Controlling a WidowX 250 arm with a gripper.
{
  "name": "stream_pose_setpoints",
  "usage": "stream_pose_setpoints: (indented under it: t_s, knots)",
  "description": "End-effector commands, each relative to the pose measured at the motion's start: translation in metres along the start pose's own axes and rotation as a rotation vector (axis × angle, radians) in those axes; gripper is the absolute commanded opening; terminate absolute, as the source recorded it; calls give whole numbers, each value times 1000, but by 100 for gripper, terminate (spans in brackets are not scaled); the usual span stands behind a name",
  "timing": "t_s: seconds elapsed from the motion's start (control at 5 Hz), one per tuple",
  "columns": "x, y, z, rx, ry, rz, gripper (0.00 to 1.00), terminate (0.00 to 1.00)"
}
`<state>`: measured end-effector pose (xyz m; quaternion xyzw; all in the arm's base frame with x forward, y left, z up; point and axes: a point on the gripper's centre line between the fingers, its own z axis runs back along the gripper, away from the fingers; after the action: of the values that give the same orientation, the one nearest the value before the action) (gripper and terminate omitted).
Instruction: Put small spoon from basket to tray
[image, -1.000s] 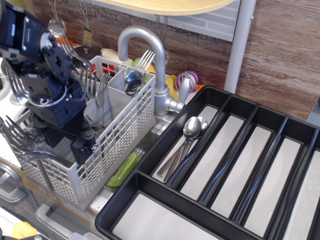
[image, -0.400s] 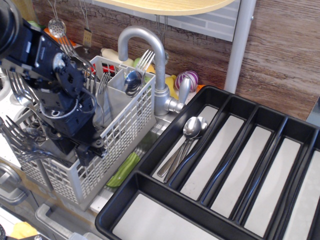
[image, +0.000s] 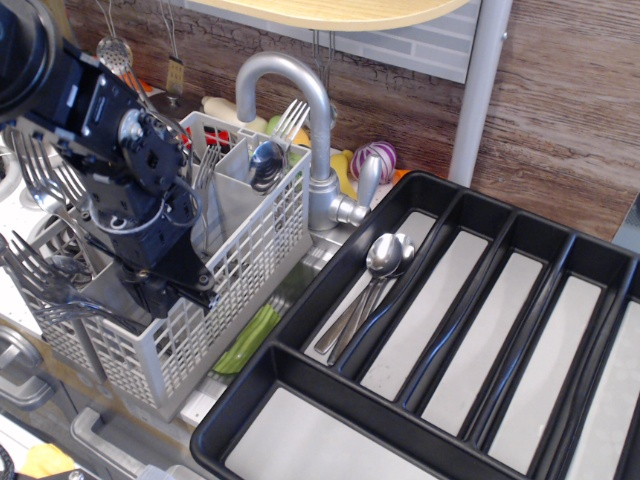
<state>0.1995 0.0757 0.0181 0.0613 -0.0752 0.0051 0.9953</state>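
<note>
The light grey lattice basket (image: 255, 265) stands at the left, with forks (image: 40, 175) and a spoon (image: 265, 160) upright in its compartments. My black gripper (image: 168, 292) reaches down into a front compartment of the basket. Its fingertips are hidden by its own body and the basket wall, so I cannot tell whether it holds anything. The large black tray (image: 240, 405) lies at the right, tilted toward me. Two spoons (image: 384, 256) lie in its leftmost long compartment. The other compartments show bare pale floors.
A grey curved faucet (image: 300, 90) rises right behind the basket, between it and the tray. A red onion (image: 377, 160) lies by the back wall. A green object (image: 250, 340) lies under the basket's right edge. A skimmer (image: 112, 52) hangs at the back left.
My arm has shifted right and a little lower, deeper over the basket's front compartments. The spoons in the tray and the cutlery in the basket have not moved.
</note>
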Motion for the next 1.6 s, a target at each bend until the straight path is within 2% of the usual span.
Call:
stream_pose_setpoints:
  t_s: [0.0, 0.4, 0.6, 0.8, 1.0, 1.2, 1.4]
  knots:
    - [3, 3, 32, 14, 84, -29, 0, 0]
    - [5, -5, 89, -5, 282, 116, 0, 0]
    - [13, -16, 114, -42, 353, 222, 0, 0]
    - [25, -27, 127, -96, 417, 303, 0, 0]
    - [39, -40, 133, -126, 442, 374, 0, 0]
    - [58, -52, 125, -133, 434, 420, 0, 0]
    - [75, -65, 128, -120, 416, 410, 0, 0]
